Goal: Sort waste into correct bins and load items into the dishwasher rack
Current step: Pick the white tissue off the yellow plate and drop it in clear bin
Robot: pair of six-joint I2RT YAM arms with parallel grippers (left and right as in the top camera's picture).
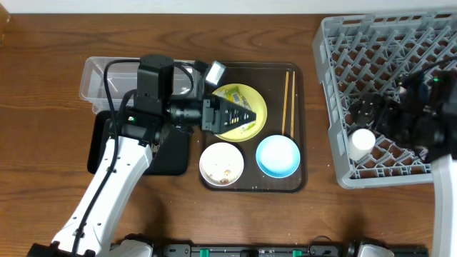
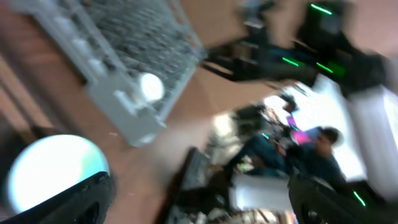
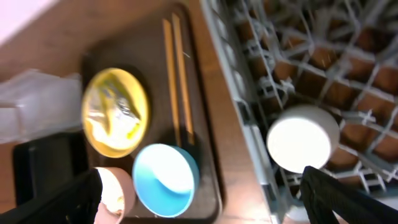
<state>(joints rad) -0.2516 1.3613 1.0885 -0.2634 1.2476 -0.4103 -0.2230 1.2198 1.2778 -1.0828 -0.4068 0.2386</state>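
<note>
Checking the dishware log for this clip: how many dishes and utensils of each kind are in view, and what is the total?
Plates: 1, the pale-yellow plate
Bowls: 2, the white bowl and the light-blue bowl
Cups: 1, the white cup in the grey rack
Chopstick pairs: 1, the wooden chopsticks
Total: 5

The left arm point(image 1: 107, 193) slanted from the near left edge to a black wrist point(image 1: 153, 93), then pointed right. The left pincer point(image 1: 239, 116) stood wide, its fingers point(image 2: 74, 202) far apart. The right arm point(image 1: 444, 200) ran along the right edge and bent left. The right pincer point(image 1: 368, 114) gaped too, its fingers point(image 3: 357, 199) well apart.
</note>
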